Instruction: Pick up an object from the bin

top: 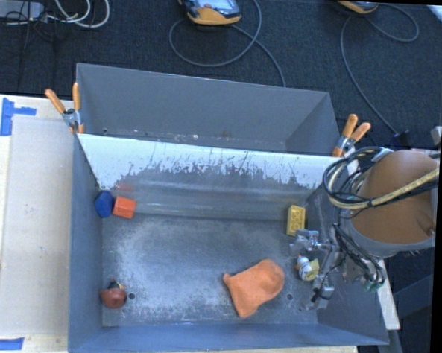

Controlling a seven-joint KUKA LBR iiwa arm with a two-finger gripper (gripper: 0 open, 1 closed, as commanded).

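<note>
Hand (315,278) shown low beside the right wall of the bin (210,112); how far it is open cannot be told, and nothing is seen held in it. The nearest thing, 1 crumpled orange cloth (253,286), is found just beside it toward the view's left, its long axis slanted from lower left to upper right. A yellow block (296,219) is set farther back.

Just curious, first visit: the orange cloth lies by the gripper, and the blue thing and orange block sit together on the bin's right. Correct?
No: the camera view shows the blue thing and orange block together on the bin's left. The orange cloth does lie by the gripper.
</note>
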